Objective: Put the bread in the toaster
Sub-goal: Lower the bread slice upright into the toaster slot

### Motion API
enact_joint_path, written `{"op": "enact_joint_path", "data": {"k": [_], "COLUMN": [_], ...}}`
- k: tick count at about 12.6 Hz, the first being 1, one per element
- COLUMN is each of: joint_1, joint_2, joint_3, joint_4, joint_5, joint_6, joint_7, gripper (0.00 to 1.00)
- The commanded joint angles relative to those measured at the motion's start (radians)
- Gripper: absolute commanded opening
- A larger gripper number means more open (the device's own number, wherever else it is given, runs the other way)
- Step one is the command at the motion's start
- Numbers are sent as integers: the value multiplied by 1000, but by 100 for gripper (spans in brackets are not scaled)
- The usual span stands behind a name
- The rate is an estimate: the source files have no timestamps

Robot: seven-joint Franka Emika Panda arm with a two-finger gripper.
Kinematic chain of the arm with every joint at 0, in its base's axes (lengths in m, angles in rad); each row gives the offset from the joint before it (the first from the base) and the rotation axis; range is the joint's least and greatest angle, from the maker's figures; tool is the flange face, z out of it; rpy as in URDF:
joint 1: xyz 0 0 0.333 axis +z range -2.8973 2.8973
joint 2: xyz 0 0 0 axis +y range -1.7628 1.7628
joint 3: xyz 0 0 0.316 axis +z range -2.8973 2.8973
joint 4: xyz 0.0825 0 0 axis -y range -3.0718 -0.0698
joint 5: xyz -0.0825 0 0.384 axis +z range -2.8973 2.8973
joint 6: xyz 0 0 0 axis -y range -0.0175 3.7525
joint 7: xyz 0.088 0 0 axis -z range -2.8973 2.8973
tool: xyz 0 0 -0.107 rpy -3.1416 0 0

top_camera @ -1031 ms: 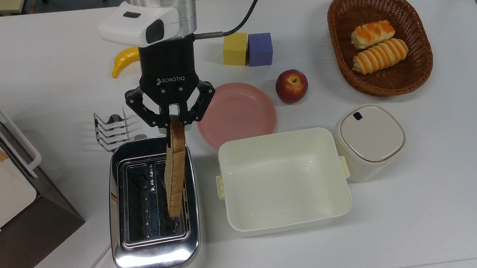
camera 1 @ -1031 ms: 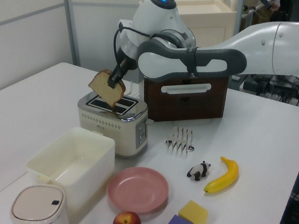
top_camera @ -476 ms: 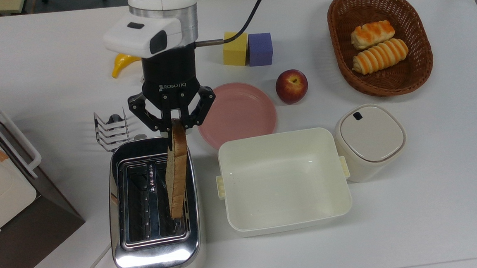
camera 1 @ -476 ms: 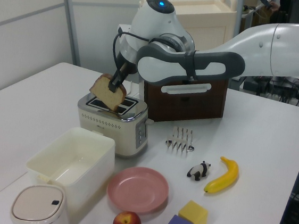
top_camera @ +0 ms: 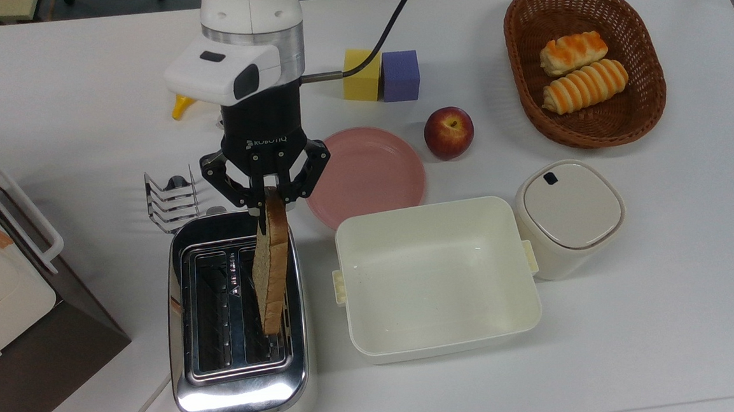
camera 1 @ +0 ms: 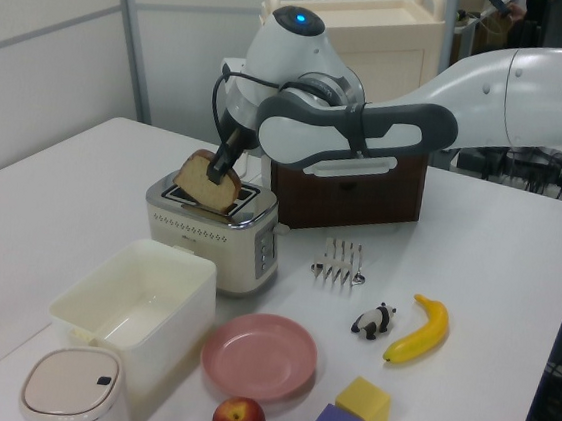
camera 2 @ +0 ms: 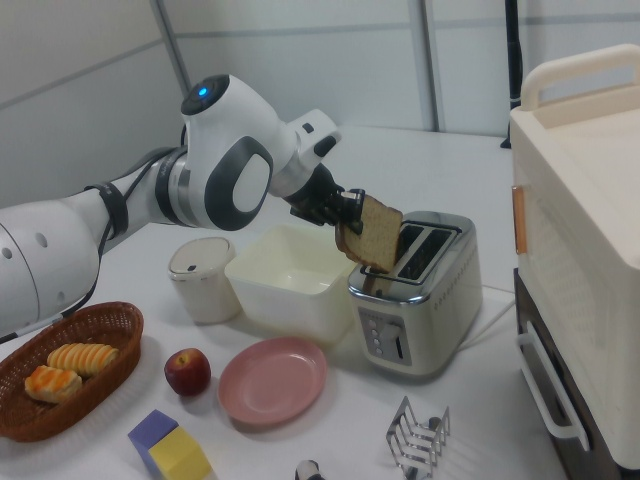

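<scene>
- A white robot arm reaches over a white tabletop, its black pincer pointing down
- The pincer is closed on the top edge of the bread, a brown slice with a darker crust, held on edge
- The bread hangs tilted over the toaster, its lower end at the slot nearer the top view's right; in the left view the bread sits just above the slots
- The chrome toaster stands near the tabletop's front edge in the top view, toward the top view's left corner
- A cream tub sits just beside the toaster on the top view's right
- A pink plate lies behind the tub, a red apple near it
- A wicker basket holding two rolls sits at the far corner on the top view's right
</scene>
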Motion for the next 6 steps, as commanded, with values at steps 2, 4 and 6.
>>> {"op": "enact_joint_path", "data": {"k": [2, 4, 6], "joint_1": [-6, -12, -20], "joint_2": [-25, -25, -25], "joint_3": [-9, -12, -12], "joint_4": [-52, -49, -52], "joint_5": [-13, -13, -13], "joint_6": [16, 16, 16], "joint_7": [-1, -4, -4], "gripper": [7, 28, 94]}}
